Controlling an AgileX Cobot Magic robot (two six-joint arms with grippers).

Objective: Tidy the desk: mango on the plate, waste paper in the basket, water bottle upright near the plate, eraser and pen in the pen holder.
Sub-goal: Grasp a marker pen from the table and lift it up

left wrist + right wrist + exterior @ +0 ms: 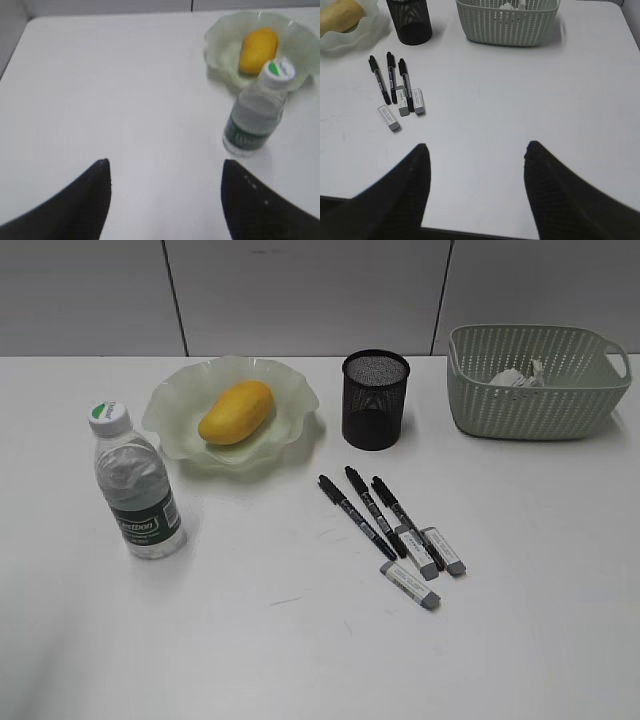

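The mango [236, 411] lies on the green plate [180, 436]; both also show in the left wrist view, mango [257, 48] and plate [220, 42]. The water bottle [138, 485] stands upright left of the plate, and in the left wrist view [255, 116]. The waste paper [517, 376] lies in the basket [535, 405]. Three black pens [370, 508] and three erasers [427, 555] lie on the desk [250, 640] in front of the pen holder [375, 400]. My left gripper [165, 165] and right gripper [476, 147] are open and empty over bare desk; neither shows in the exterior view.
The wall runs along the far desk edge. In the right wrist view the near desk edge [470, 231] lies just under the fingers, with the pens [391, 80], erasers [402, 102], pen holder [410, 20] and basket [507, 25] ahead.
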